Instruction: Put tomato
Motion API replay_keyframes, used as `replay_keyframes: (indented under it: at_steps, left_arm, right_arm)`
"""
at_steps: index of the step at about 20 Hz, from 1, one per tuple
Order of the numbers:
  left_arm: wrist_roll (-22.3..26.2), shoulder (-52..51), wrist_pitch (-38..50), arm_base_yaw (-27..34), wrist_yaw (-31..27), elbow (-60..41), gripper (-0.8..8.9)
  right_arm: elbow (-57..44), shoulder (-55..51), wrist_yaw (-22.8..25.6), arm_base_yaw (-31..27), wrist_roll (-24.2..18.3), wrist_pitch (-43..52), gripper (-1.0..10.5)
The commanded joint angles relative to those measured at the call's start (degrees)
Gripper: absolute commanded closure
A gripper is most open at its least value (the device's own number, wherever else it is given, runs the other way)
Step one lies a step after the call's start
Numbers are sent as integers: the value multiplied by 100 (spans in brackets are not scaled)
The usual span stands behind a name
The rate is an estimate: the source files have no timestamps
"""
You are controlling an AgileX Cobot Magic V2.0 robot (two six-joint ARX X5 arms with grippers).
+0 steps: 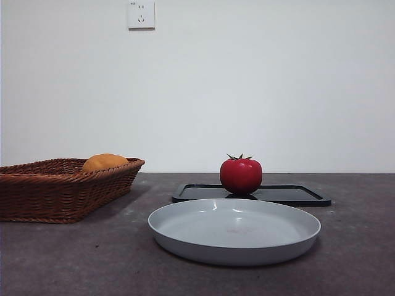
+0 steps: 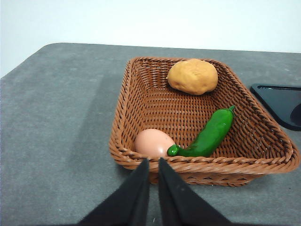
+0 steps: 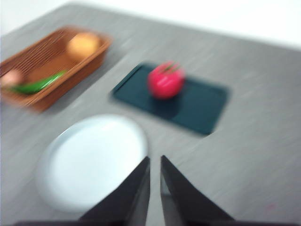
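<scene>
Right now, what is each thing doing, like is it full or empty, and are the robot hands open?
tomato: upright on the black tray, not held.
grey plate: empty.
basket: holds potato, green pepper, egg.
left gripper: nearly shut, empty.
right gripper: nearly shut, empty.

Even, soft light is filling all views; right wrist view is smearing with motion blur, tomato fuzzy ahead of the right gripper.

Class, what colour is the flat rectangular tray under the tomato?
Black tray, clearest in the front view.
</scene>
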Motion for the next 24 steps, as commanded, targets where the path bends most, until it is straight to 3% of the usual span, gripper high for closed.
replay_keyframes:
  at_steps: [1,4,8,19,24]
  left_arm:
    - [46,-2,-44,4,-20,-118,784]
    - [44,-2,-44,4,-20,-116,784]
    - [44,-2,-44,4,-20,-116,784]
    - [44,-2,-42,4,-20,-116,784]
    - [44,-2,-39,4,-20,-116,784]
  right_arm:
    - [-817,-439,26,-551,-247,927,917]
    - [-2308,-1169,20,-1307,-188,2387,917]
    - [-3289,-1694,26,-1755,-195,2970,917]
    - [-4419,-2057,85,-2006,-262,4256,917]
    - [-4419,-2059,935,-2041,-354,4221,917]
